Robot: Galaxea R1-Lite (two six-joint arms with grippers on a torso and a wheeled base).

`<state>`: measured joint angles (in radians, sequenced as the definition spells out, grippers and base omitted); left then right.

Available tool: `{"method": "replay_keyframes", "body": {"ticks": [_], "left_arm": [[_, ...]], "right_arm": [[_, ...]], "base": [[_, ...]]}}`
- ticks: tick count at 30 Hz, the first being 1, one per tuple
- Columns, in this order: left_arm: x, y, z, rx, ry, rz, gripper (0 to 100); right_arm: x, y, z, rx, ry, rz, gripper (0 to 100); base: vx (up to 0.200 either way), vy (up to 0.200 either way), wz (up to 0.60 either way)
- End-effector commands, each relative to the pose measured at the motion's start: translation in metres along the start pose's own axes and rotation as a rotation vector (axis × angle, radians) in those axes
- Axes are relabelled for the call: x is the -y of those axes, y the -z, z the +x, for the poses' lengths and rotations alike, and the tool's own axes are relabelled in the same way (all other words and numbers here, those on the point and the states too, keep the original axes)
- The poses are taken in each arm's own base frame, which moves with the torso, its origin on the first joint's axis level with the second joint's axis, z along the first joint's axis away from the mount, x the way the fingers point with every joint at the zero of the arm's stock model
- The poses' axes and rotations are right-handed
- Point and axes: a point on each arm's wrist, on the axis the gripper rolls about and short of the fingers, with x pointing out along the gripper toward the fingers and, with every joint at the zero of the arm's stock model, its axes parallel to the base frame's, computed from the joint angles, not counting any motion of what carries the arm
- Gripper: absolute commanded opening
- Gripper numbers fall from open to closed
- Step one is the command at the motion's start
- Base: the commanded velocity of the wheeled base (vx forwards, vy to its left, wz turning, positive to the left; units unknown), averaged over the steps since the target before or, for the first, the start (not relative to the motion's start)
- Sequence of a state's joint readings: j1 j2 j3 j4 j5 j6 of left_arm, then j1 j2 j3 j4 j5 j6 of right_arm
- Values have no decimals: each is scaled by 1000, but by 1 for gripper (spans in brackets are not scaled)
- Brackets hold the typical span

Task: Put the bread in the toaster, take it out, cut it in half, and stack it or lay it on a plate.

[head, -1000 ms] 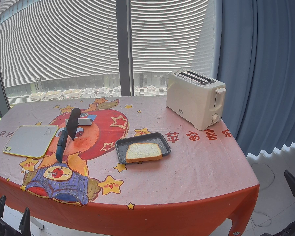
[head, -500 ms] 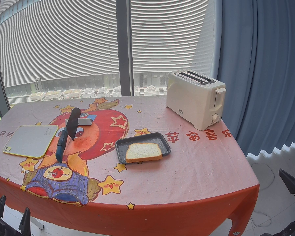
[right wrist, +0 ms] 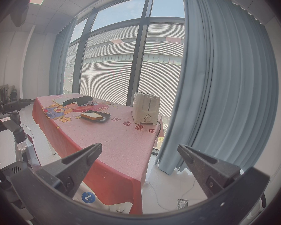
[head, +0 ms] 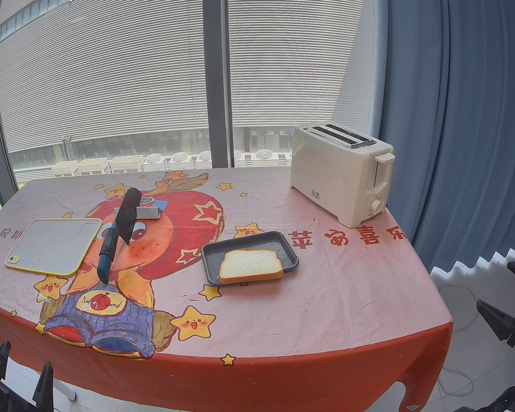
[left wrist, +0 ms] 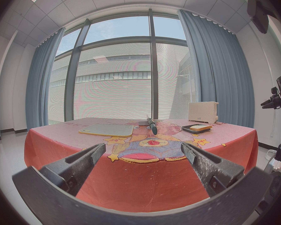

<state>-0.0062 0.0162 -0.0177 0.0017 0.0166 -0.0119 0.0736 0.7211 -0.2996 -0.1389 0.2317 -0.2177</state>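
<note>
White-crumbed bread (head: pixel 250 265) with a tan crust, lying flat in a dark rectangular plate (head: pixel 209 254) just below the centre of the head view, near edge at or over the plate's front rim; cannot tell which. Cream toaster (head: pixel 340 173) at upper right, 2 slots open on top, lever raised, well apart from the bread and close to the table's right side. Knife (head: pixel 113 233) left of centre, dark blade propped on a small silver rest (head: pixel 146 212), blue handle sloping toward the lower left. Pale cutting board (head: pixel 51 246) at far left, just beside the knife. Left gripper (head: pixel 26 356) in the lower left corner, below the table's front edge, 2 fingers spread wide, empty. Right gripper (head: pixel 496 285) at the right edge of the frame, off the table beside the blue curtain, likewise spread wide and empty. No step of the task begun, by the look of things. Likely trouble from here: a thin, flat slice offering little to grip, so a low approach could shove bread and plate across the tablecloth (head: pixel 337 298) instead of lifting; too hard a pinch could crush or tear the soft crumb; a tilted slice could catch on the narrow slot's lip and drop beside the toaster; a sideways bump could nudge the toaster toward the table's right side.
</note>
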Motion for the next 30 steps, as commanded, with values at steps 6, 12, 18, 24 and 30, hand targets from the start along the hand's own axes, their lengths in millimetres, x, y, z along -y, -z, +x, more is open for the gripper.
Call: {"method": "replay_keyframes", "body": {"ticks": [6, 12, 18, 24, 30], "left_arm": [[0, 5, 0, -6, 0, 0, 100], [0, 5, 0, -6, 0, -2, 100], [0, 5, 0, -6, 0, 0, 100], [0, 5, 0, -6, 0, -2, 100], [0, 5, 0, -6, 0, 0, 100]], "right_arm": [[0, 2, 3, -20, -4, 23, 100], [0, 2, 8, -43, -28, 92, 100], [-5, 1, 10, -47, -91, 169, 100], [-8, -1, 16, -74, -142, 248, 100], [-11, -1, 19, -98, -176, 306, 100]], "base": [[0, 0, 0], [0, 0, 0], [0, 0, 0], [0, 0, 0], [0, 0, 0]]}}
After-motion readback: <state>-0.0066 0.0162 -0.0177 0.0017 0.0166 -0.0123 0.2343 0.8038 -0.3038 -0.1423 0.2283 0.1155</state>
